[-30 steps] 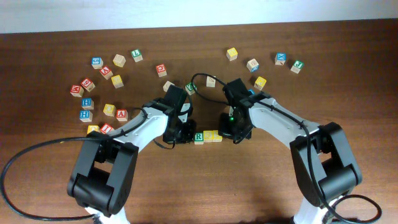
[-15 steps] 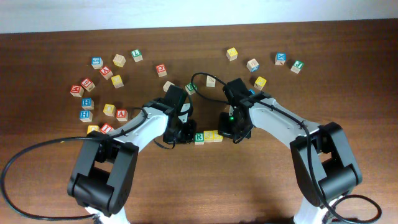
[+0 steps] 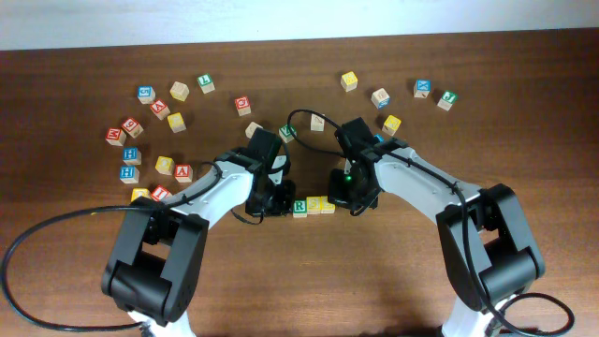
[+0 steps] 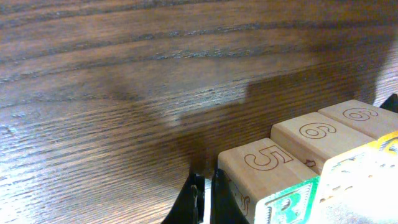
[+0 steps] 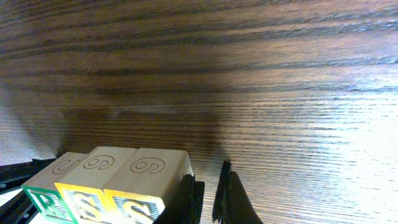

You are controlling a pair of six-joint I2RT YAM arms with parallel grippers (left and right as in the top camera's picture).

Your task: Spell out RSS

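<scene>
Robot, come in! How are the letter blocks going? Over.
Left gripper shut, empty, beside R cube. Right gripper shut, empty, beside end S cube. Middle S cube between them, one row. Nothing in the way.

I see a dark brown wood table (image 3: 487, 112) filling nearly the whole overhead view, grain running left to right. 1 pale strip (image 3: 281, 19) lies beyond its far edge; wall or floor, I cannot tell. Soft glare (image 5: 354, 143) whitens the wood in the right wrist view.

Overhead view evenly lit, sharp; right wrist view: glare on table (image 5: 351, 134), soft shadows, blurred foreground.
</scene>
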